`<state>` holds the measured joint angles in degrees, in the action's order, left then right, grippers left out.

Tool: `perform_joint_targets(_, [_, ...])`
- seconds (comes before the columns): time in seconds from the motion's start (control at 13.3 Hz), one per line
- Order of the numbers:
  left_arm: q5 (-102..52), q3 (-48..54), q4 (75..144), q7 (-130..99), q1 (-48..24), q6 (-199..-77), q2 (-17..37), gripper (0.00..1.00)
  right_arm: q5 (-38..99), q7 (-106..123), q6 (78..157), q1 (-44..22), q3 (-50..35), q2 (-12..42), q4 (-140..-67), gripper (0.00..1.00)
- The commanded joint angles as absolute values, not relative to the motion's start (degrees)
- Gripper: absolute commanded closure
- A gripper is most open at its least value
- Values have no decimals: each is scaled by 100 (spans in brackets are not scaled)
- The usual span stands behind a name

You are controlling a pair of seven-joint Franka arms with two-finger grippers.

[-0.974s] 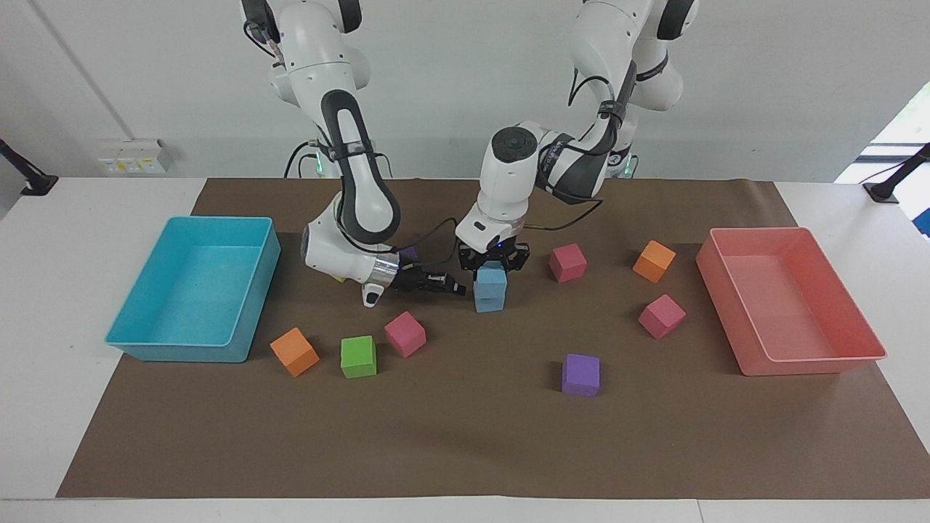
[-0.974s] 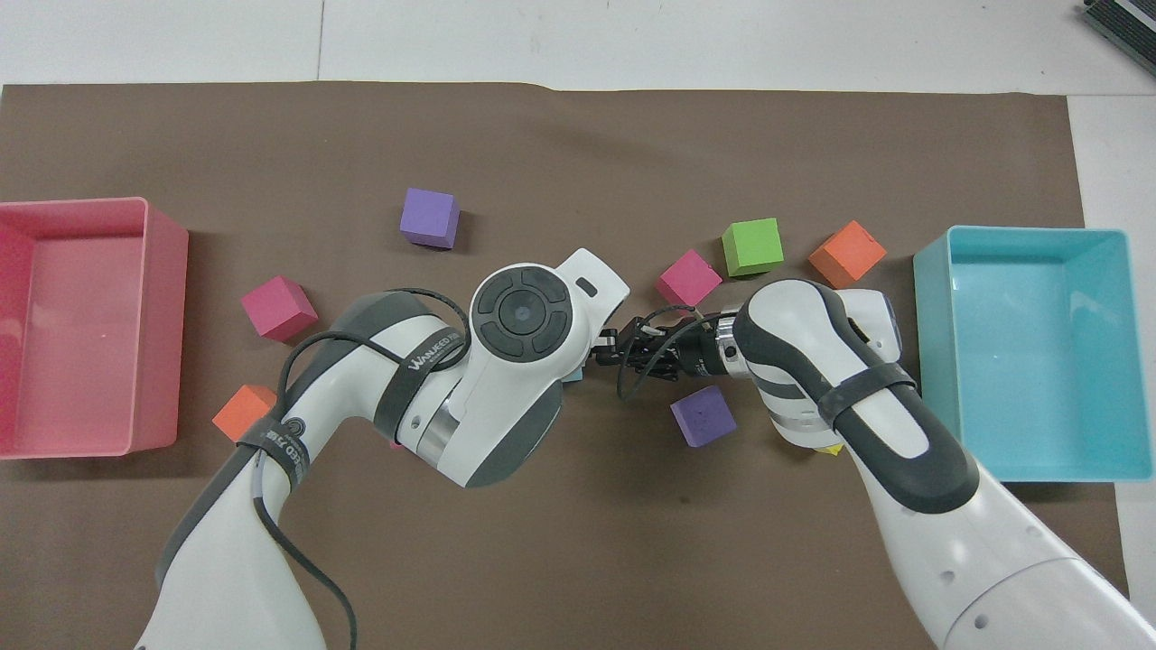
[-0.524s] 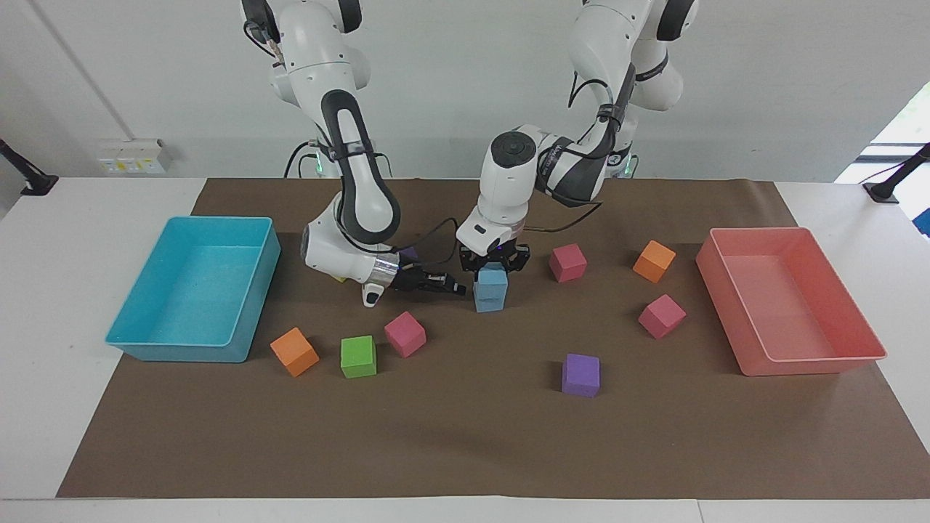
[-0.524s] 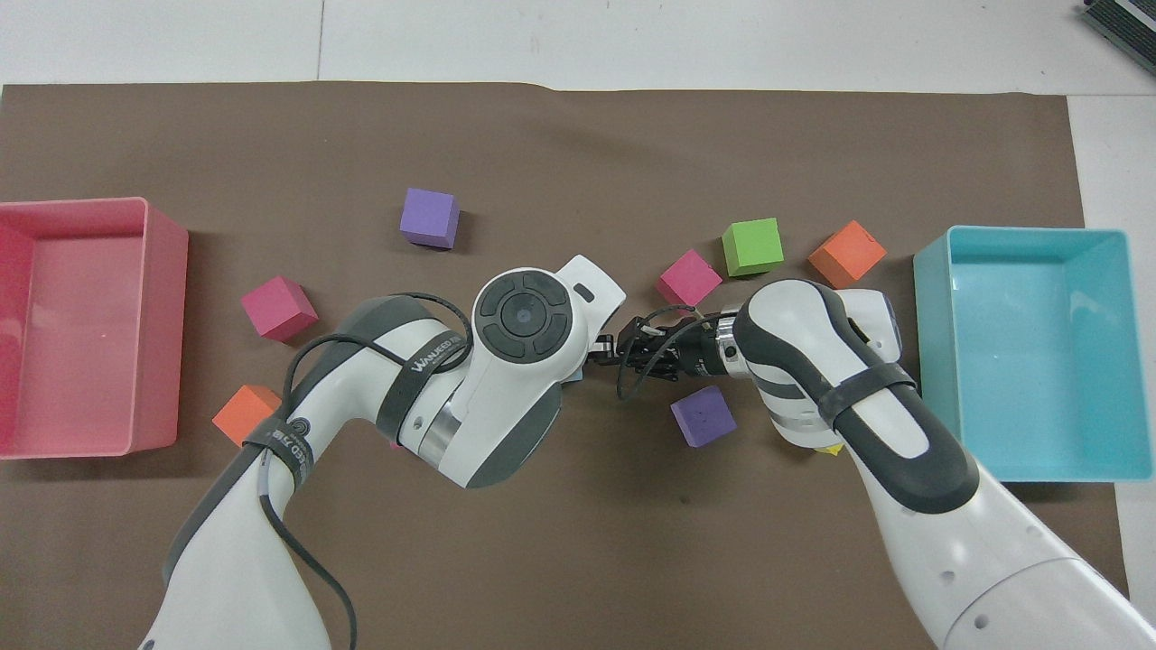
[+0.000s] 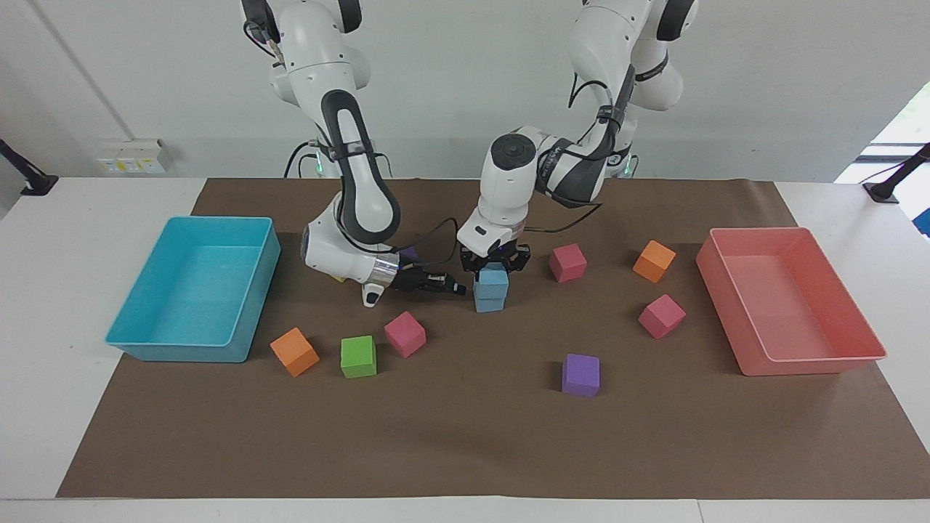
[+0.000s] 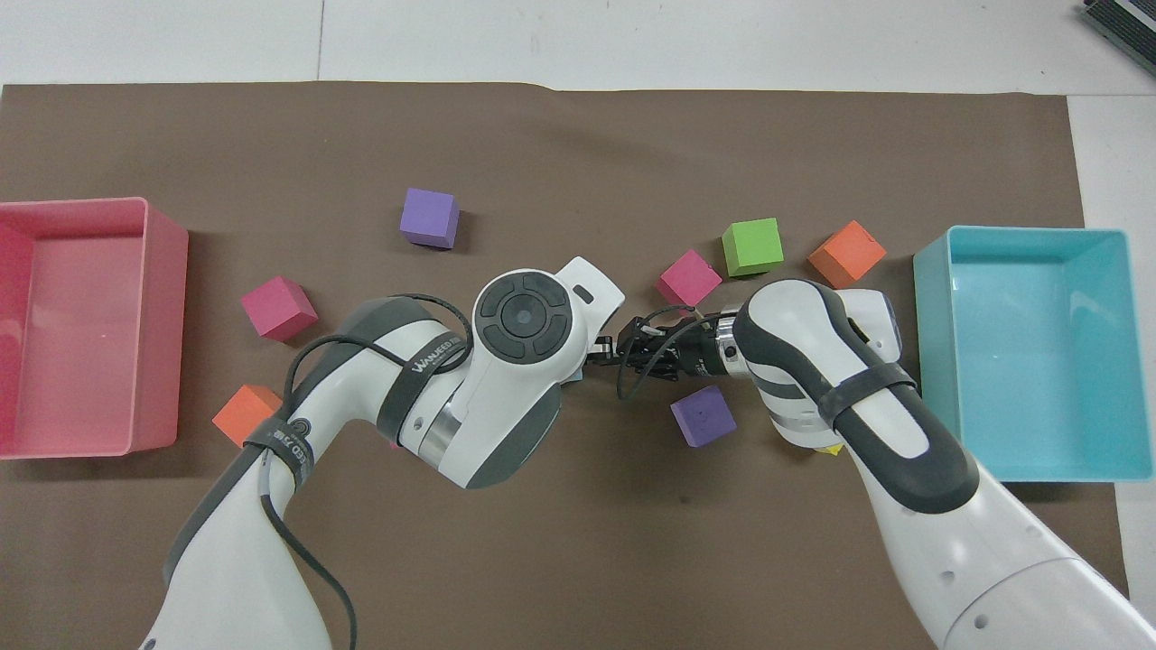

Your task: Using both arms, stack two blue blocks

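Blue blocks [image 5: 491,290]: stacked at frame centre; light, squashy foam, best pinched on flat sides.
Left gripper [image 5: 494,263]: fingers straddling upper cube.
Right gripper [image 5: 450,285]: beside stack, fingers unreadable.

Two blue blocks [image 5: 491,290] stacked, left claw [image 5: 493,266] around the top one, right claw [image 5: 452,286] just beside

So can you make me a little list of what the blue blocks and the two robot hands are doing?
top blue block: sits on the bottom one
bottom blue block: on the brown mat
left gripper: right over the stack, jaws around the top block
right gripper: low beside the stack, pointing at it
stack: built, not yet let go
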<state>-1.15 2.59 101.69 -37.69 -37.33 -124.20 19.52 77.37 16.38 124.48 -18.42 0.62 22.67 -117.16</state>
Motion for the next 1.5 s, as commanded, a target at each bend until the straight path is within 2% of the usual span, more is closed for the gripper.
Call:
perform_joint_targets(0.0, [-149, 158, 10301, -3850, -3858, -12384, 1837, 87, 7919, 1819, 12516, -1828, 35, 2276, -11751, 100])
perform_joint_targets(1.42, [-141, 149, 10336, -4095, -3920, -12384, 1828, 83, 7919, 1819, 12533, -1828, 35, 2276, -11751, 100])
